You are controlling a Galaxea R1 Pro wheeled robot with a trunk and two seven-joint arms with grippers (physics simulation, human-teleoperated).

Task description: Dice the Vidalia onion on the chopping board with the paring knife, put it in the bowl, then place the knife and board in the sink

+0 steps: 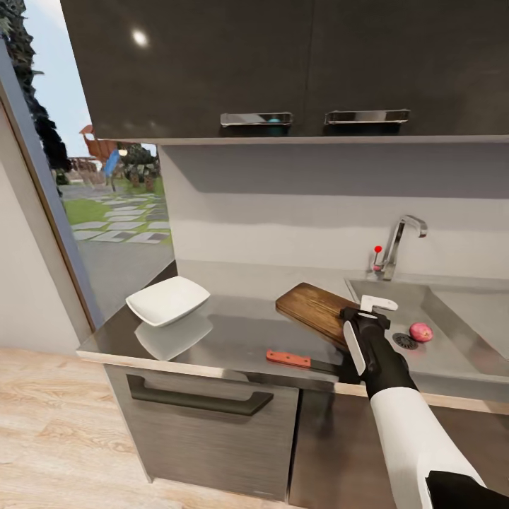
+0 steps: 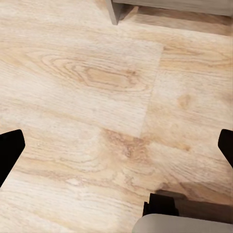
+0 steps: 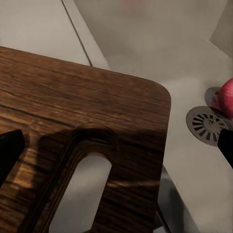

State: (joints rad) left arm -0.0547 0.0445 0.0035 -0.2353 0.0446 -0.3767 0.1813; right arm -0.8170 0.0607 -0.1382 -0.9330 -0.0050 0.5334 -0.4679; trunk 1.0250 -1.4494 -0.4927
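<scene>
The right arm is reaching forward over the counter, its right gripper hanging spread wide and empty above the chopping board's slotted end. The pinkish-red onion is sitting in the sink, just beside the drain. The left gripper is hanging open above the wooden floor.

The right arm covers the dark blade of the orange-handled paring knife and one end of the brown wooden chopping board.
</scene>
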